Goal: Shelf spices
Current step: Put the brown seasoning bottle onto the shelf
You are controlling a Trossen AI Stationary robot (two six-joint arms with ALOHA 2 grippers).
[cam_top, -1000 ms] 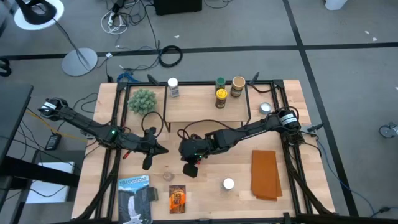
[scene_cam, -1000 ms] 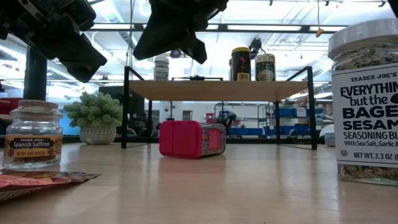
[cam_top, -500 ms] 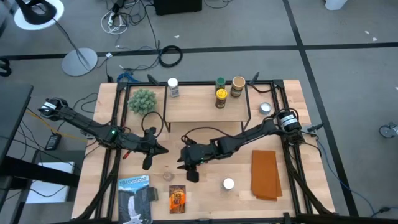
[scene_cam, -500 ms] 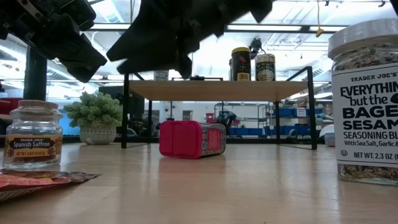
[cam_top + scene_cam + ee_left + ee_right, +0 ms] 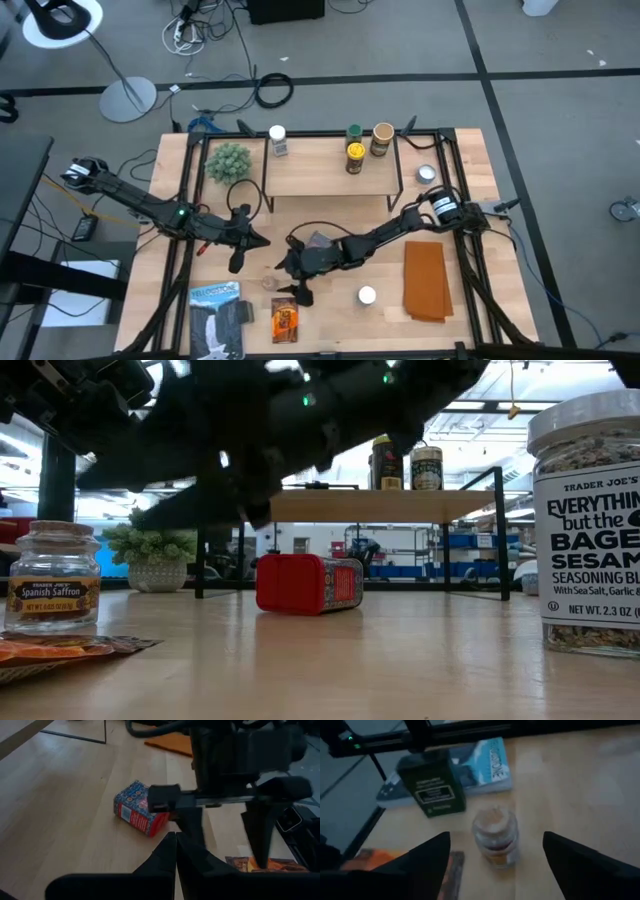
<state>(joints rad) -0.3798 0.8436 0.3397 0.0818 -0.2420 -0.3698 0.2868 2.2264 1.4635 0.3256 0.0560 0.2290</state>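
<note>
You are in a robotics lab: grey floor (image 5: 560,60) with loose cables (image 5: 215,30), strip-lit ceiling (image 5: 560,400), storage racks (image 5: 420,550) behind.

Four containers (image 5: 367,143) stand on the shelf (image 5: 325,170); the red box (image 5: 308,583) lies before it.

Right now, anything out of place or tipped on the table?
Yes: the red spice box lies on its side on the table in front of the shelf, while the jars stand upright. The open right gripper hovers near the saffron jar.
</note>
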